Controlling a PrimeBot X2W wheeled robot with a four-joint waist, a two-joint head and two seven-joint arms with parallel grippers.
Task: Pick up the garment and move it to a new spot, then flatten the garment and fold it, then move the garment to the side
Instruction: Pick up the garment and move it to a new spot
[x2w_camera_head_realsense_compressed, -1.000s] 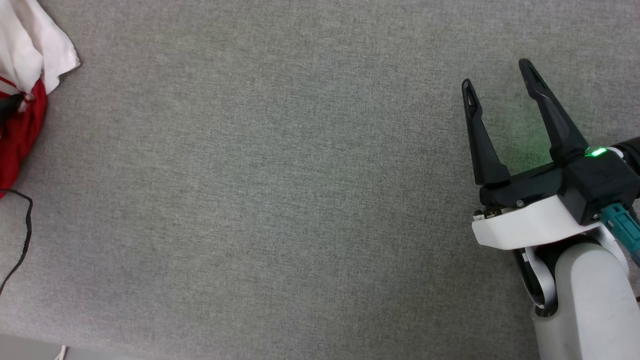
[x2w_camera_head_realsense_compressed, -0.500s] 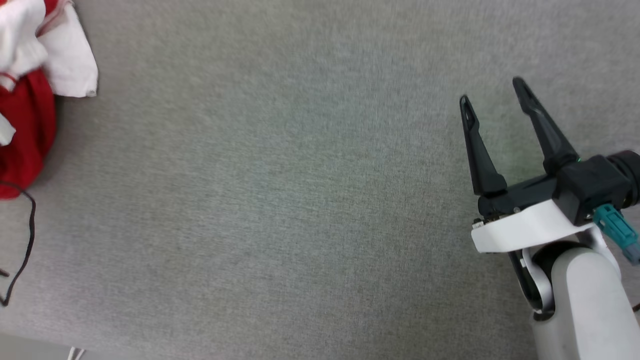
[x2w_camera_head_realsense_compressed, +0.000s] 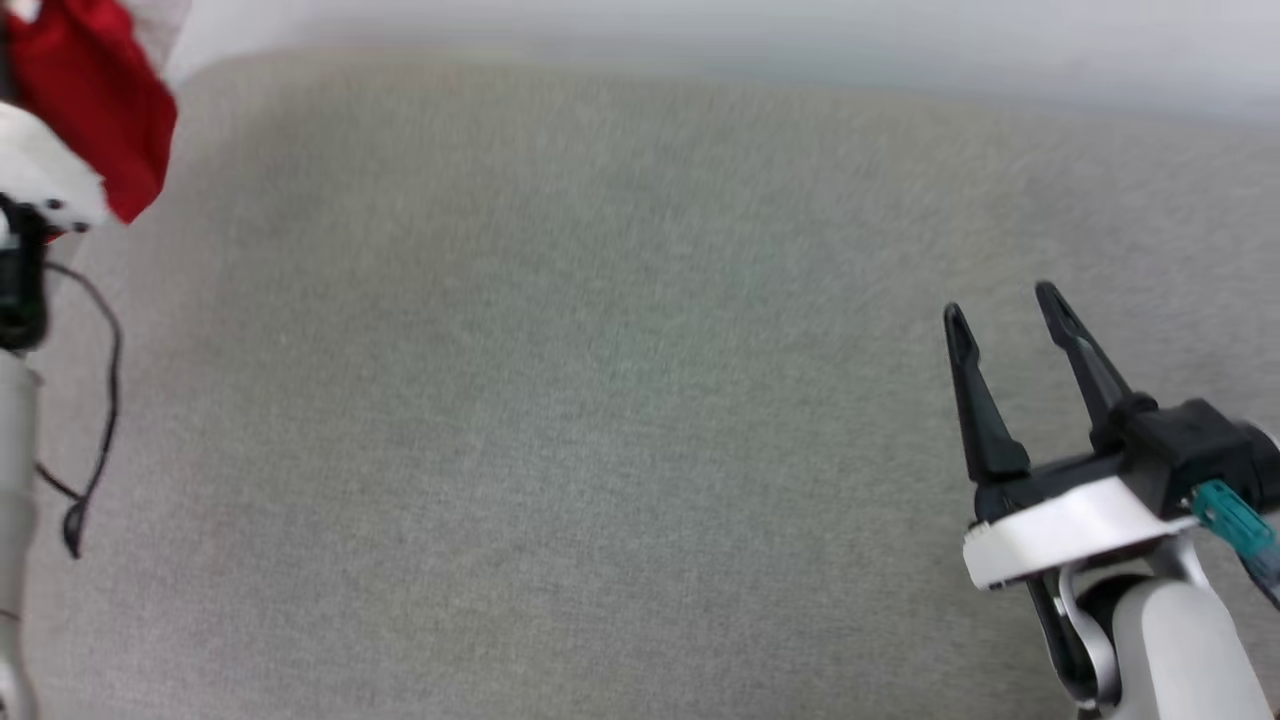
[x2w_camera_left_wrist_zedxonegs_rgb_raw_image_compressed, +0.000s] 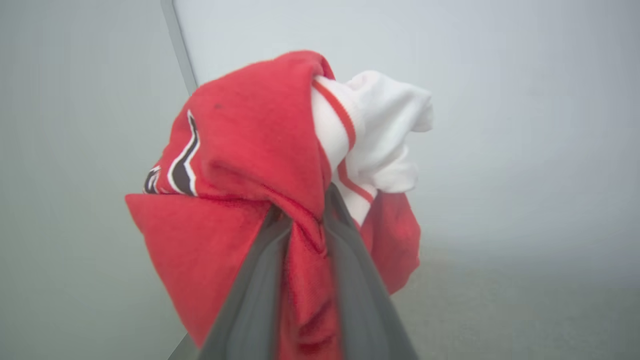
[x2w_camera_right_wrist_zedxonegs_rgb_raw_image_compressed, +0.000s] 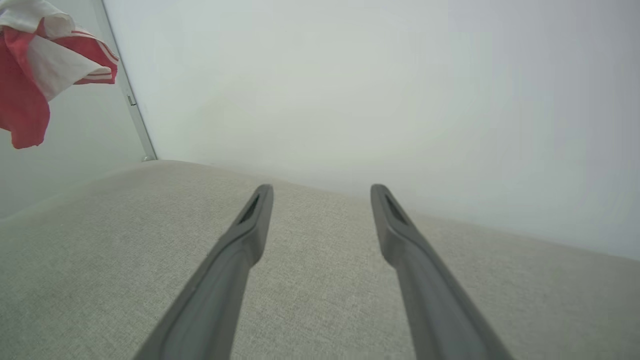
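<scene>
Left hand (x2w_camera_left_wrist_zedxonegs_rgb_raw_image_compressed: 306, 212), open a second ago, now clenches the bunched garment (x2w_camera_left_wrist_zedxonegs_rgb_raw_image_compressed: 250, 140) and holds it aloft above the left side of the worktop (x2w_camera_head_realsense_compressed: 600, 400); right hand (x2w_camera_head_realsense_compressed: 1000, 303) idles spread wide, so pickup looks done, relocation next.

I see the garment (x2w_camera_left_wrist_zedxonegs_rgb_raw_image_compressed: 240, 130) as bright red, with a white sleeve (x2w_camera_left_wrist_zedxonegs_rgb_raw_image_compressed: 385, 125) edged in thin red stripes, and a scrap of black lettering (x2w_camera_left_wrist_zedxonegs_rgb_raw_image_compressed: 185, 170) outlined in white on the red. The fingers (x2w_camera_left_wrist_zedxonegs_rgb_raw_image_compressed: 250, 310) of my left pincer (x2w_camera_left_wrist_zedxonegs_rgb_raw_image_compressed: 302, 220) are dark grey; those of my right pincer (x2w_camera_head_realsense_compressed: 998, 301) are black, above a white wrist shell (x2w_camera_head_realsense_compressed: 1060, 535) with a teal plug (x2w_camera_head_realsense_compressed: 1232, 522). A thin black cable (x2w_camera_head_realsense_compressed: 105, 400) hangs beside the pale grey left forearm (x2w_camera_head_realsense_compressed: 12, 480). The worktop (x2w_camera_head_realsense_compressed: 600, 400) is a light grey weave, finely flecked — the wall (x2w_camera_right_wrist_zedxonegs_rgb_raw_image_compressed: 350, 75) plain pale grey-white.
</scene>
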